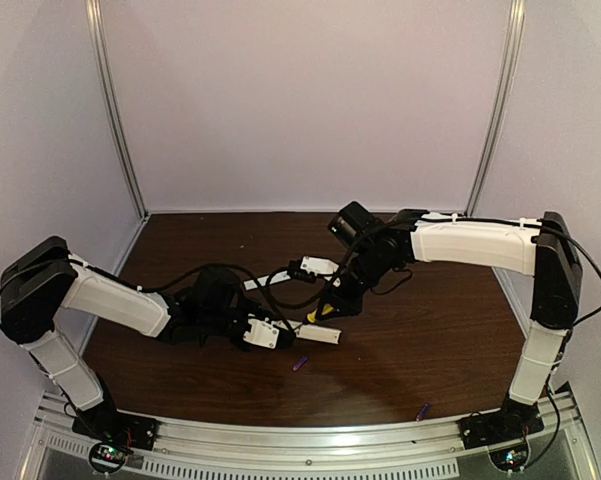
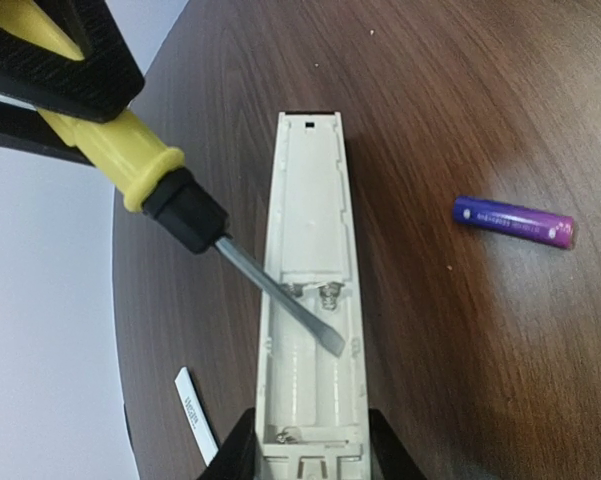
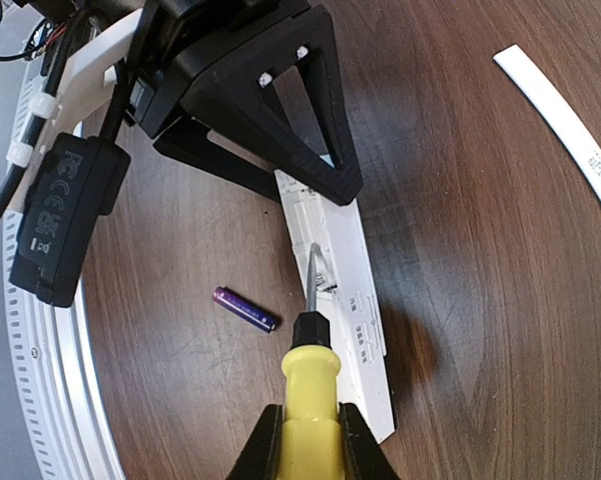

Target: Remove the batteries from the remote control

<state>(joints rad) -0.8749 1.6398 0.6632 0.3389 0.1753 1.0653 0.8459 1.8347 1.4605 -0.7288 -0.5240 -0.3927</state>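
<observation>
From the top external view, the left gripper (image 1: 272, 333) pinches one end of the white remote control (image 1: 318, 334), which lies on the dark wooden table (image 1: 430, 330) and reaches out ahead of the fingers. The right gripper (image 1: 332, 302) comes down from behind it, pinching a yellow-handled screwdriver (image 1: 320, 314). One purple battery (image 1: 300, 363) lies just on the near side of the remote; a second battery (image 1: 422, 411) lies well apart, close to the right arm's base. A white cover strip (image 1: 264, 280) lies beyond the left gripper.

In the left wrist view, the remote control (image 2: 310, 300) runs straight ahead from between the fingers, its battery bay open and facing up, both slots bare with springs showing. The screwdriver (image 2: 180, 205) slants in from the upper left, its flat tip inside the bay. A battery (image 2: 515, 221) lies on the table to the right of the remote, apart from it.

In the right wrist view, the right gripper (image 3: 310, 445) is closed on the screwdriver (image 3: 308, 390), whose blade points ahead into the remote control (image 3: 350, 310). The left gripper (image 3: 310, 165) clamps the remote's far end. The battery (image 3: 245, 310) lies left of the blade; the cover strip (image 3: 565, 125) lies far right.
</observation>
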